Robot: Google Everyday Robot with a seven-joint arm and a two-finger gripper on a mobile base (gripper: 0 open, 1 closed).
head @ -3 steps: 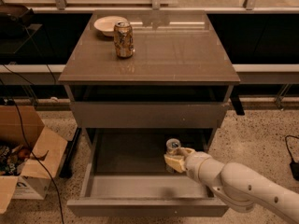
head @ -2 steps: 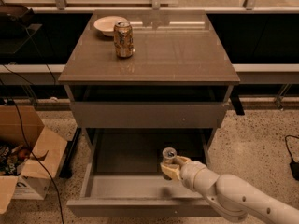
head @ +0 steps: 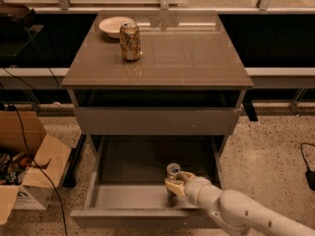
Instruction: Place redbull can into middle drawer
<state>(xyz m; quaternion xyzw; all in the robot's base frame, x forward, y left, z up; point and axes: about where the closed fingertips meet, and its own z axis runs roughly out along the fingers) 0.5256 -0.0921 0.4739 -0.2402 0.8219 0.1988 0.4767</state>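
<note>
The redbull can (head: 173, 171) shows its shiny metal top and stands upright inside the open middle drawer (head: 128, 166), towards the drawer's front right. My gripper (head: 175, 183) reaches in from the lower right on a white arm (head: 236, 211) and is opening around the can, with its tan fingers (head: 173, 187) by the can's lower body. The can's lower part is hidden behind the fingers.
A wider gold-orange can (head: 130, 42) and a white bowl (head: 113, 25) stand on the cabinet top (head: 187, 58). A closed grey drawer front (head: 157, 120) sits above the open drawer. An open cardboard box (head: 24, 161) stands on the floor at left, with cables beside it.
My gripper and the can have moved left and towards the drawer's front, lower into the drawer. The cans and bowl on top have not moved.
</note>
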